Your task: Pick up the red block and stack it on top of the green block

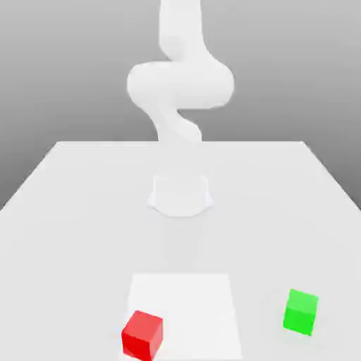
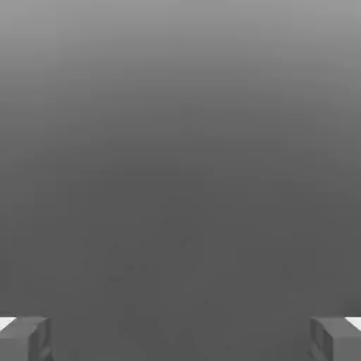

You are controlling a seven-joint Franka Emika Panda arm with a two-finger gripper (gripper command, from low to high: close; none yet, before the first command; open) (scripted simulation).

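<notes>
End effector [image 2: 180, 338] gapes wide; red block [image 1: 142, 335] sits flat, cube-shaped.

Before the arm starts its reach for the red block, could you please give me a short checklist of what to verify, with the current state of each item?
1. Red block free and resting on the table: ok.
2. Green block upright, its top bare: ok.
3. Blocks well apart, red toward the exterior view's left: ok.
4. Fingers spread wide with nothing between them: ok.
5. Hand lined up over the red block: not ok; neither block appears between the fingers in the hand view.
</notes>
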